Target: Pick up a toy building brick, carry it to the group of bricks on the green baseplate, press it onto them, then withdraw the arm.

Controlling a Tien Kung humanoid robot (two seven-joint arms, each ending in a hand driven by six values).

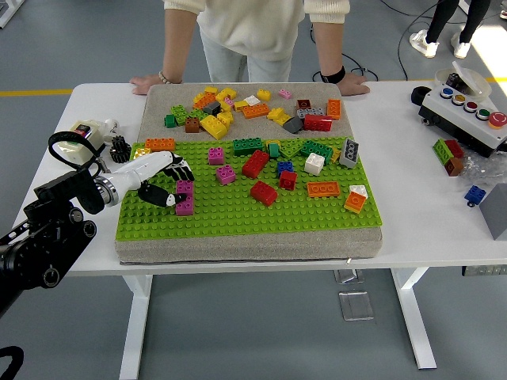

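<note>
The green baseplate point(238, 214) lies on a grey pad and carries scattered bricks. Two pink bricks point(184, 198) stand joined near its left edge. My left hand point(168, 182), white with black fingertips, rests just left of them. Its fingers point(179, 169) are spread above the bricks' upper left corner and the thumb tip is at their left side, not closed around them. A red brick point(263, 192) and an orange brick point(322, 188) sit further right on the plate. My right arm is out of sight.
Several loose bricks point(238, 109) are piled on the pad behind the plate. A person stands at the far side with a hand point(146, 81) and the other hand point(354, 85) resting on the table. A button box point(467, 115) and a few bricks lie at the right.
</note>
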